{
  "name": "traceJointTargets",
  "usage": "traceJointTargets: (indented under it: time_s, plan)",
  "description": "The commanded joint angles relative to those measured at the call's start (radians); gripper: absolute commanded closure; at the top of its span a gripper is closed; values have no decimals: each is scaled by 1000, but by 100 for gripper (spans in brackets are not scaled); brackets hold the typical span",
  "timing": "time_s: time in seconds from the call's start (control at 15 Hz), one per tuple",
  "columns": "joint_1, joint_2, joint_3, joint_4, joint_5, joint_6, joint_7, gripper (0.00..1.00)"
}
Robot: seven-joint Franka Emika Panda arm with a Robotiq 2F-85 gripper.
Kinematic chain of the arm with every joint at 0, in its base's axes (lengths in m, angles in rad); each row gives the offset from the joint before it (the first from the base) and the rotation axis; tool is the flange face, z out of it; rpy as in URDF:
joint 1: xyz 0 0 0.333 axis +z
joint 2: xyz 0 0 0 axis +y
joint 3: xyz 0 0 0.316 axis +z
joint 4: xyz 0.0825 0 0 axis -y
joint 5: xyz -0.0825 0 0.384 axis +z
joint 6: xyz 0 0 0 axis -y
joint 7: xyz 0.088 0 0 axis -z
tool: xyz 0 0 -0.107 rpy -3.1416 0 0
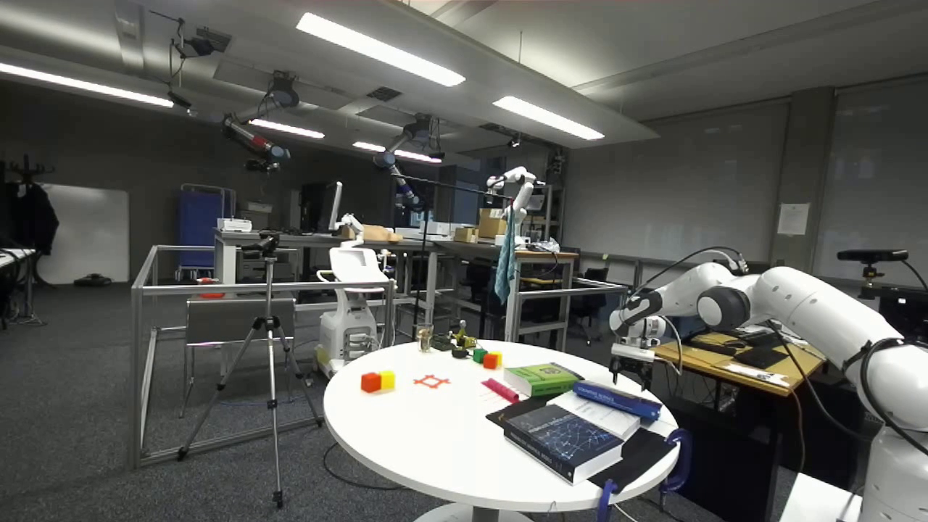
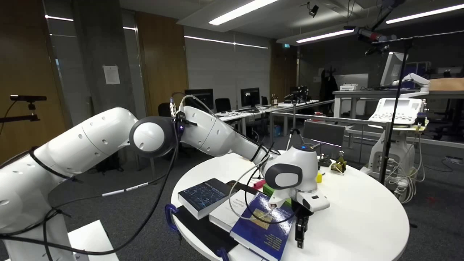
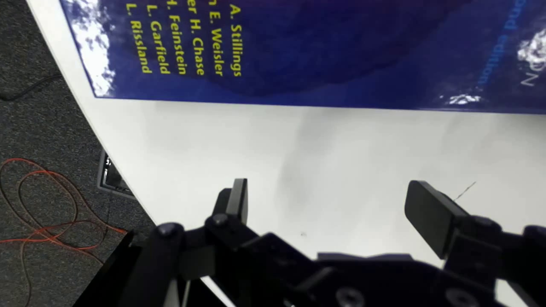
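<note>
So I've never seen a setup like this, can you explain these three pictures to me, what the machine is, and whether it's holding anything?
The machine is a white jointed robot arm, ending in a dark pincer that does the grasping. Two pictures come from cameras standing outside the robot, looking in from different places. The close-up comes from a camera on the arm's wrist, looking past the pincer.

On the round white table you can see a green book, a white book, a dark patterned book and a blue book. Small coloured cubes sit further across.

Nothing is held: the pincer's jaws stand apart, with the table showing between them, beside the blue book's edge.
</note>
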Motion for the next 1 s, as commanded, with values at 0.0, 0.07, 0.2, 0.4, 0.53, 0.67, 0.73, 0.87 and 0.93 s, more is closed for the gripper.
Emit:
traceJointTargets:
  time_s: [0.0, 0.07, 0.2, 0.4, 0.53, 0.67, 0.73, 0.87, 0.93]
  plan:
    - [5, -37, 15, -78, 23, 58, -9, 0]
    - [7, -39, 17, -88, 22, 65, -8, 0]
    - [13, -43, 20, -105, 22, 73, -8, 0]
    - [18, -47, 25, -126, 20, 73, -5, 0]
    - [19, -49, 30, -136, 18, 71, -4, 0]
    - [23, -53, 33, -149, 17, 65, 0, 0]
    - [27, -55, 32, -157, 16, 61, 4, 0]
    - [36, -62, 29, -174, 13, 55, 12, 0]
    - [40, -68, 28, -183, 13, 51, 17, 0]
